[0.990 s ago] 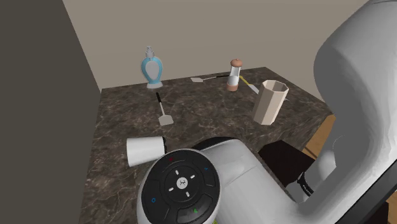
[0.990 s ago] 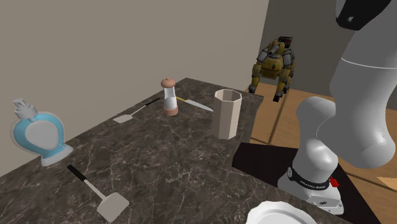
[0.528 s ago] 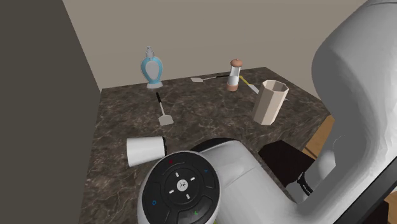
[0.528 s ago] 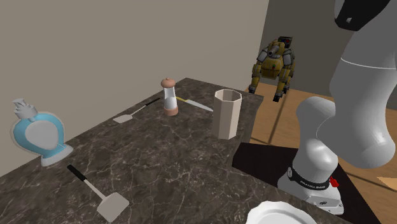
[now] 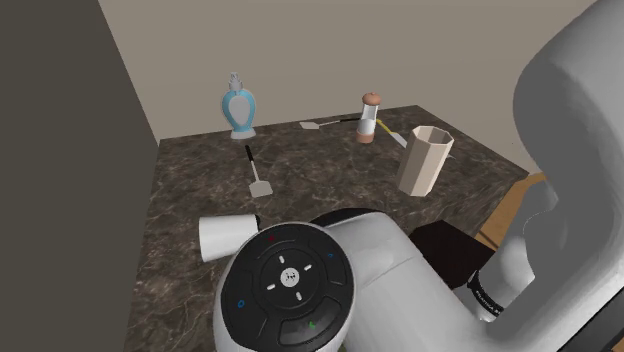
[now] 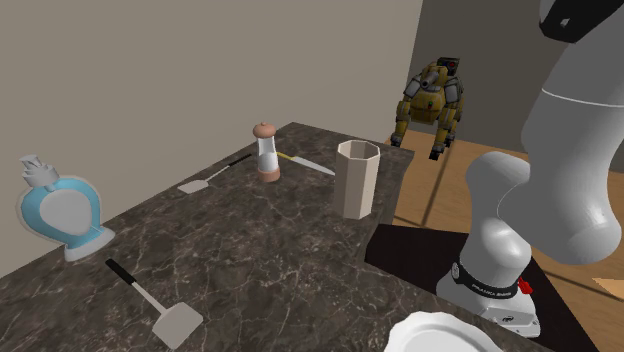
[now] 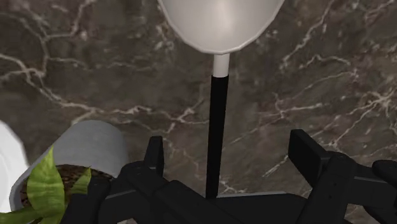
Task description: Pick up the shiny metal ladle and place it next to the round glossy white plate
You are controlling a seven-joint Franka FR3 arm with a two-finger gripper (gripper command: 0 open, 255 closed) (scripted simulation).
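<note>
The gripper [image 7: 228, 145] hangs wide open and empty above the marble counter [image 7: 331, 70]. The ladle [image 7: 216, 95] lies directly beneath it. Its black handle runs between the fingers, untouched, and its bowl points away, so closing should catch it crosswise.

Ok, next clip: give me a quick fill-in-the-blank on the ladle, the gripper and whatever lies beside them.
1. The ladle has a pale bowl and a ___ handle.
2. The gripper is ___, with the ladle's handle running between its fingers and touching neither.
3. The white plant pot near the ladle lies on its ___.
Missing words: black; open; side.
</note>
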